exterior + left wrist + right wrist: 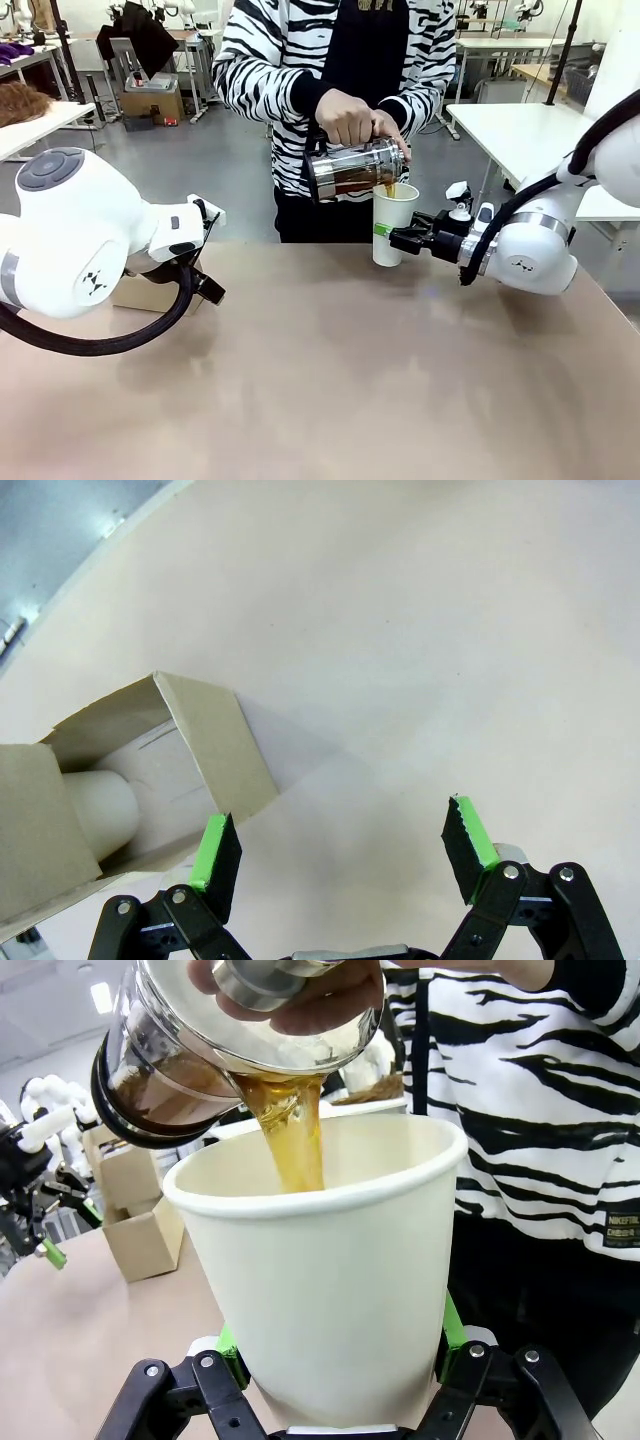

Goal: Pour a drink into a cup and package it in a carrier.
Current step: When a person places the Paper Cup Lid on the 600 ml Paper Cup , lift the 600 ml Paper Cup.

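A person's hand tilts a glass press pot over the cup, a tall white paper cup standing on the table. The brown drink streams from the pot into the cup. From the right, my right gripper is shut on the cup's lower half, its green pads pressed to both sides. At the left, my left gripper hangs open over bare table beside the brown cardboard carrier. Something white and round lies inside the carrier. The left arm partly hides the carrier.
The person in a striped top stands at the far edge behind the cup. The tan tabletop is bare across the middle and front. Other tables and boxes stand farther off in the room.
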Action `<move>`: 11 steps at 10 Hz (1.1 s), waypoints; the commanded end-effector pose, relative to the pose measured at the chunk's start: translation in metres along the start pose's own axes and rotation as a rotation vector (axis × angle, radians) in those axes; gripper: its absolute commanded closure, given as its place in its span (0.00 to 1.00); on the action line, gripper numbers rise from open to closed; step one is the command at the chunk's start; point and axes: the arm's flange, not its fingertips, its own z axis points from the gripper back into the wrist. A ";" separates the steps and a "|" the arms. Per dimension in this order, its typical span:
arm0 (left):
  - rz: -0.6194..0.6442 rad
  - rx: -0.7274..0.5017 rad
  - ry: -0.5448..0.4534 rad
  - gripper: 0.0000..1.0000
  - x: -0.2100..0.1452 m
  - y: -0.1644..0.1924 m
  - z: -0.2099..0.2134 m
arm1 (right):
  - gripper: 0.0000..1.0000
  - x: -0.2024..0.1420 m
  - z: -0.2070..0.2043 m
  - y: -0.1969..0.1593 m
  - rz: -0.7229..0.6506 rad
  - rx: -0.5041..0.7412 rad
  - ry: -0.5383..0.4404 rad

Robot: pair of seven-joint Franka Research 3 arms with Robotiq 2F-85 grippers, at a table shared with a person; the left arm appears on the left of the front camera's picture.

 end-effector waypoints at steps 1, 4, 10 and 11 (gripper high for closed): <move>0.000 -0.002 -0.002 0.00 0.000 0.000 0.001 | 0.20 0.004 0.001 0.004 -0.005 0.003 0.001; 0.000 -0.002 -0.002 0.00 0.000 0.000 0.001 | 0.20 0.004 0.001 0.004 -0.005 0.003 0.001; 0.000 -0.002 -0.002 0.00 0.000 0.000 0.001 | 0.20 0.004 0.001 0.004 -0.005 0.003 0.001; 0.000 -0.002 -0.002 0.00 0.000 0.000 0.001 | 0.20 0.004 0.001 0.004 -0.005 0.003 0.001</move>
